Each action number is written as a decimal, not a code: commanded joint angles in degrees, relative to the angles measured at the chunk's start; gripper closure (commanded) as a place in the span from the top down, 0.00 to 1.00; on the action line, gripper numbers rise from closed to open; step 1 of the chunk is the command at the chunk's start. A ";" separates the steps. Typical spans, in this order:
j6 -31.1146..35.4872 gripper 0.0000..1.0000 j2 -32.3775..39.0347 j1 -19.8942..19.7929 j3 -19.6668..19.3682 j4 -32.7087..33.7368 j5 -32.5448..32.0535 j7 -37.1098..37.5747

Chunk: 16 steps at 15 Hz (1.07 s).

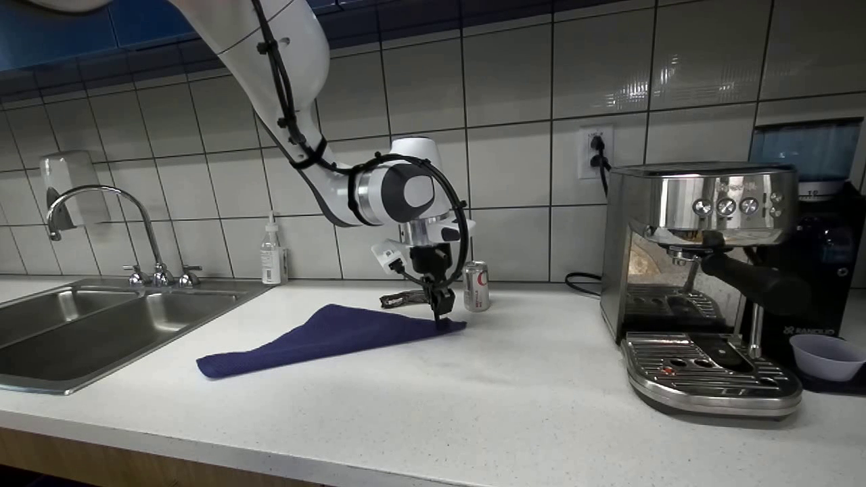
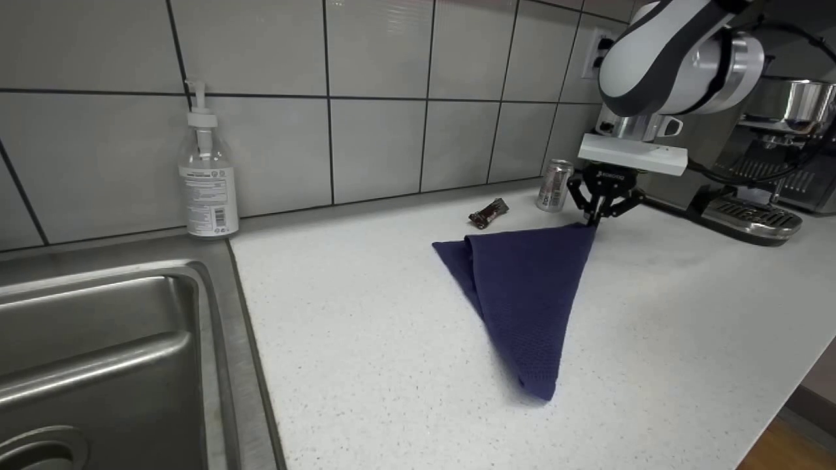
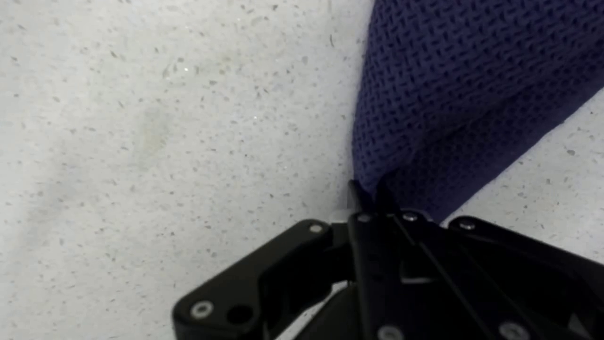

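At a corner of the blue cloth, clamped by the closed jaws of the gripper, with fabric gathered between the tips. Spread low on the counter in a folded, roughly triangular shape. In the wrist view, fans out from the jaws between twelve and two o'clock, centred near one. In an exterior view, stretches from the gripper to just under nine o'clock, with its long axis along that line and a scrap of corner poking past the fingers toward three. Most telling for any shift of the grip: lies nearly all on the nine o'clock side, so looks likely to trail like a tail under a pull toward three and to double over under a push toward nine. Held by the only arm in view, hence with no nearer one to weigh.

From the grip in an exterior view, close to a can at half past one and a dark packet at ten, apparently touching neither. Farther out, well apart from the bottle at ten, the sink at nine, past the cloth's far end, and the coffee machine at three.
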 commanded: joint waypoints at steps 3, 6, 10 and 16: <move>-1.53 0.01 -1.27 -0.05 -0.05 0.47 -0.46 0.31; -0.72 0.01 -2.32 -0.07 0.04 -0.45 -0.56 -0.26; 0.11 0.01 -4.03 -0.19 0.48 -1.34 -0.58 -1.58; 1.41 0.01 -6.75 0.38 0.87 -2.97 -0.88 -2.67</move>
